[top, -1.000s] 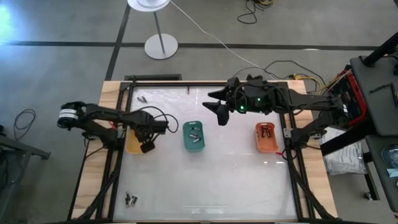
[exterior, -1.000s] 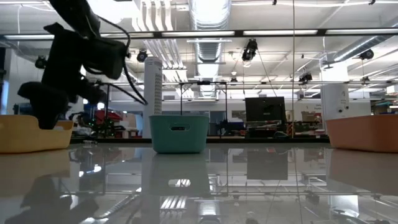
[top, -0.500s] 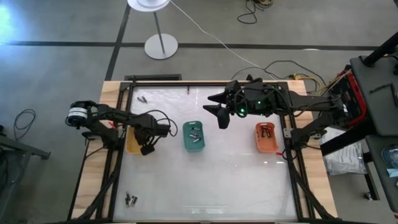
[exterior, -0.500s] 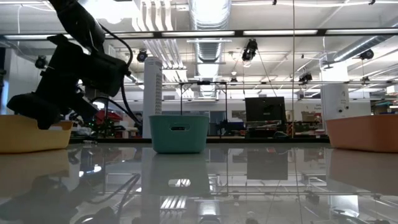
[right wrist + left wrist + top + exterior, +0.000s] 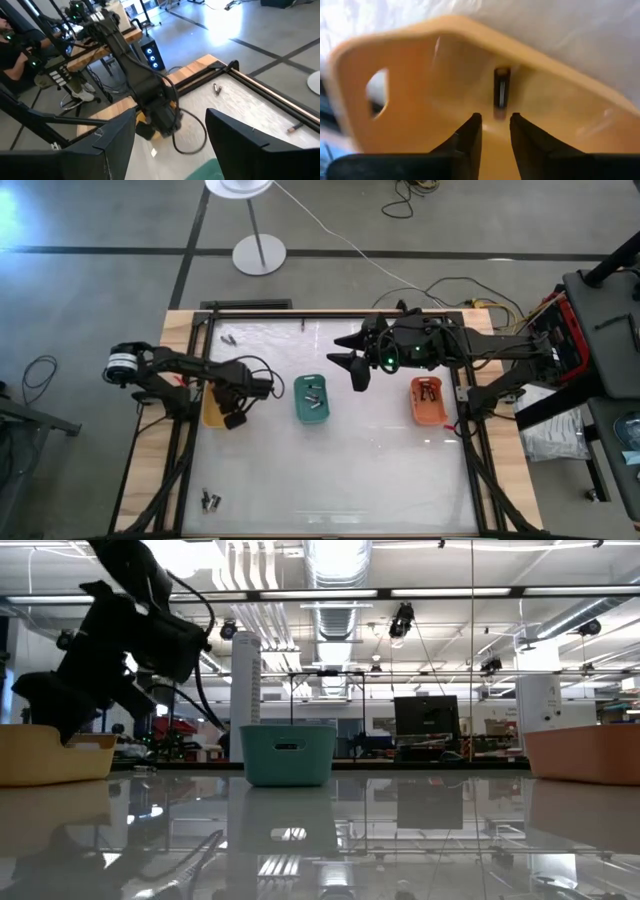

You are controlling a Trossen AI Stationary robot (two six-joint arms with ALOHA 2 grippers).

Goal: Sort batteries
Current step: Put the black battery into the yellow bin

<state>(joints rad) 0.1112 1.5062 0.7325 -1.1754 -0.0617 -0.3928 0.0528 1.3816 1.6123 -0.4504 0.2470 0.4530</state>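
My left gripper [image 5: 236, 418] [image 5: 495, 131] hovers open over the middle of the yellow tray [image 5: 212, 408] [image 5: 40, 754], with nothing between its fingers. The left wrist view shows one dark and silver battery [image 5: 501, 89] lying on that tray's floor. A few batteries [image 5: 313, 395] lie in the green tray [image 5: 300, 412] and others [image 5: 430, 388] in the orange tray [image 5: 428, 416]. Loose batteries lie on the table at its near left [image 5: 210, 500] and far left [image 5: 228, 338] [image 5: 216, 88]. My right gripper [image 5: 353, 363] hangs open above the table, beyond the green tray.
The three trays stand in a row across the middle of the glossy table, green tray [image 5: 288, 753] in the centre and orange tray [image 5: 585, 752] at the right. A dark bar [image 5: 250, 306] runs along the far edge. Cables trail from both arms.
My left gripper has stayed over the yellow tray but has tipped and shifted a little toward the table's left. The right arm has barely moved.
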